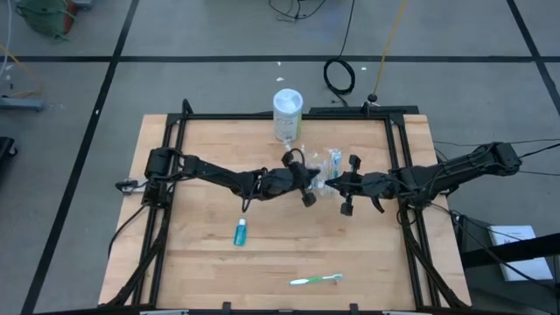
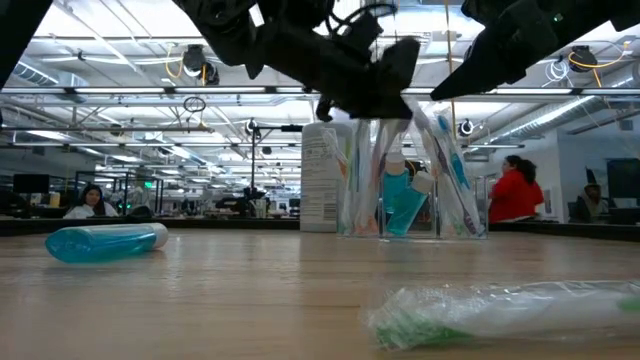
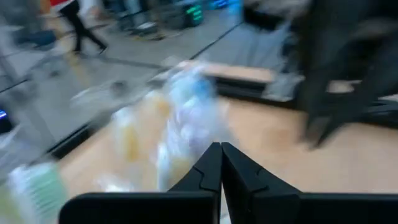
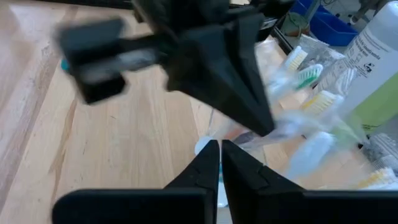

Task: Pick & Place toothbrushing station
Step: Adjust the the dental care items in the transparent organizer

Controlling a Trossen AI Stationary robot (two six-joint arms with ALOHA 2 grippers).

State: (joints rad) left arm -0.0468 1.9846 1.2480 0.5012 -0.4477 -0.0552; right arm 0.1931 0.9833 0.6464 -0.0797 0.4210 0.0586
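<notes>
The toothbrushing station (image 1: 330,164) is a small clear holder with several toothbrushes and a blue tube upright in it; it stands on the table at centre far (image 2: 412,195). My left gripper (image 1: 318,182) is shut just to its near left, and its tip (image 2: 392,100) is at the tops of the brushes. In its own wrist view (image 3: 221,150) nothing lies between the fingers. My right gripper (image 1: 338,185) is shut too (image 4: 220,149), raised close to the station's near right and facing the left gripper. My left gripper has its shut fingertips (image 4: 264,121) right at the station's brushes, slanting down from the table's left. I cannot tell whether they touch.
A white bottle (image 1: 287,114) stands at the far edge, just behind the station. A blue tube (image 1: 240,232) lies left of centre. A wrapped green toothbrush (image 1: 316,280) lies near the front edge. The black frame rails (image 1: 398,166) run along the table's sides.
</notes>
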